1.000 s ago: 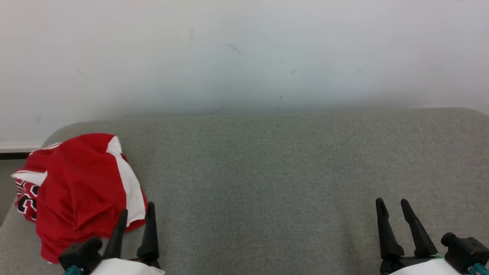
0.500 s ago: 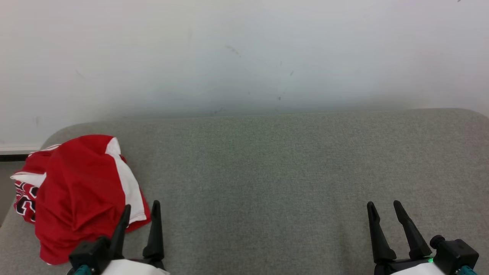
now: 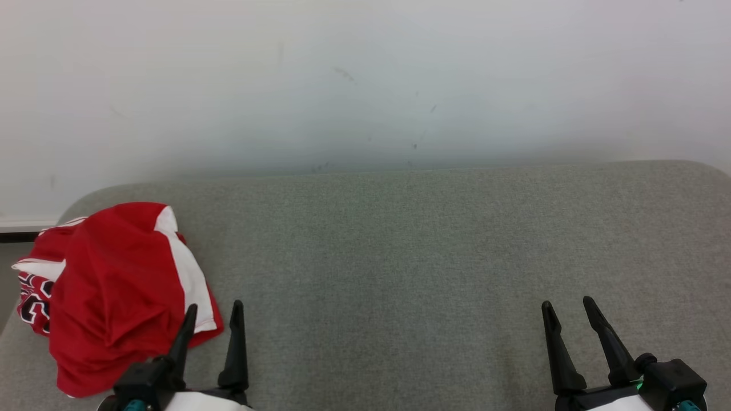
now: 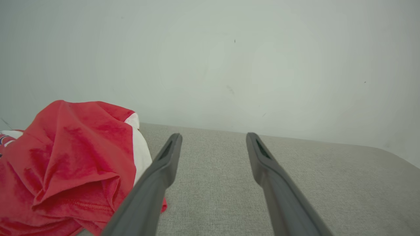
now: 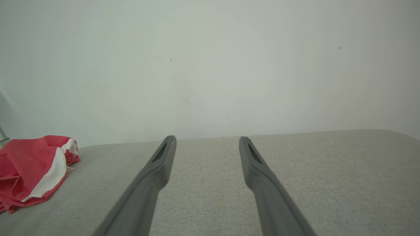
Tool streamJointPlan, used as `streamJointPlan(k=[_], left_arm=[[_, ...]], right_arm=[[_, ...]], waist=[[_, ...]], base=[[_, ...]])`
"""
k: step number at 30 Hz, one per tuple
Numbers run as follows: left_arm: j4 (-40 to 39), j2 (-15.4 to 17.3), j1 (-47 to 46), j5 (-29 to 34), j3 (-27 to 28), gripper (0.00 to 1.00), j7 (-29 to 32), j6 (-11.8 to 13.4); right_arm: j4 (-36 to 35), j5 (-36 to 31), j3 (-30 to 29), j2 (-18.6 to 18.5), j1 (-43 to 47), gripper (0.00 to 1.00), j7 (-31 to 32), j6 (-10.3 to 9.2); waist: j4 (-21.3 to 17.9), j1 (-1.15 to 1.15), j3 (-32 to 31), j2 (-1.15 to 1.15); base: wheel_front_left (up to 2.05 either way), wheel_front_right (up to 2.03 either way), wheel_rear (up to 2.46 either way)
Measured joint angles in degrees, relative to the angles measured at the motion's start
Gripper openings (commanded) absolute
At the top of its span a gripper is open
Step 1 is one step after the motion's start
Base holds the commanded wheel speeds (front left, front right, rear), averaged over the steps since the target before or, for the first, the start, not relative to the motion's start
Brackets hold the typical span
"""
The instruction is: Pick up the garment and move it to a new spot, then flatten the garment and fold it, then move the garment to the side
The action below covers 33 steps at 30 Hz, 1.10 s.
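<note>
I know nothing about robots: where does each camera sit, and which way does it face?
Head view: on the robot's head, facing forward and down at the grey cushion and white wall; left gripper lower left, right gripper lower right, both open.
Left wrist view: on the left wrist, facing along its two fingers; red garment at that view's left.
Right wrist view: on the right wrist, facing along its fingers across the cushion.
Shared: all three show garment, cushion and wall.

Soft red cloth garment (image 3: 114,297), matt grey woven surface (image 3: 400,257)
</note>
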Motion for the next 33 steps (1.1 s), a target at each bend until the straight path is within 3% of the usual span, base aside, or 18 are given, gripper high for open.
streamJointPlan(k=[16, 33], left_arm=[[0.44, 0.10, 0.04, 3.70, -0.56, 1.00, -1.77, 0.07], [0.69, 0.11, 0.05, 3.70, -0.59, 1.00, -1.80, 0.22]], right_arm=[[-0.53, -3.23, 0.42, -0.04, 0.02, 1.00, -1.54, 0.00], [-0.58, -3.11, 0.44, -0.04, 0.03, 1.00, -1.63, 0.00]], waist=[[-0.27, 0.00, -0.27, 0.00], [-0.24, 0.00, -0.19, 0.00]], base=[[0.00, 0.00, 0.00], [0.00, 0.00, 0.00]])
